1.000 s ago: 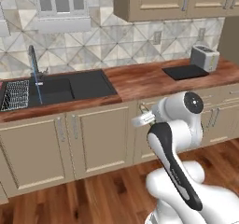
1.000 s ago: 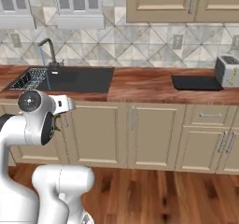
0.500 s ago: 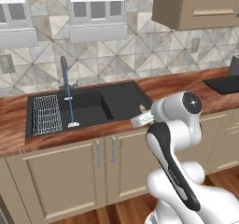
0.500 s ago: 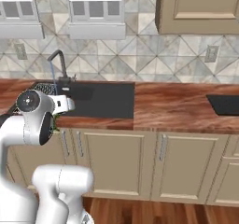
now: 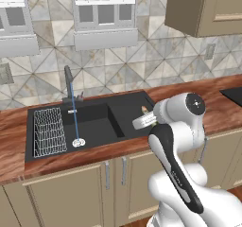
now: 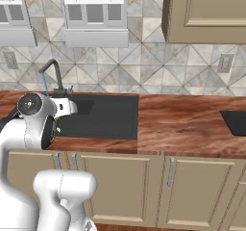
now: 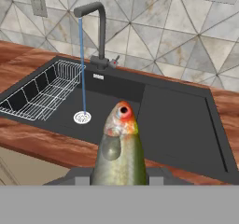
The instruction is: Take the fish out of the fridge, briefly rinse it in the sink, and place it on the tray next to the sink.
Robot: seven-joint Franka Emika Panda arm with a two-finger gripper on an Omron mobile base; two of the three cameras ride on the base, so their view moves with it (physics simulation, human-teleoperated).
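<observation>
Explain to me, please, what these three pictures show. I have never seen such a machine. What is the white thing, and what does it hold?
The white thing is a robot arm on a driving base, in a computer-rendered kitchen. Two pictures come from cameras on the base, behind the arm to its left and right. The third comes from a camera on the hand, looking along its tool. The tool is shut on a small olive-green fish, head pointing forward. Ahead, set into the wooden counter, is a black sink with a white wire rack. A thin stream of water runs from the dark faucet to the drain.
</observation>
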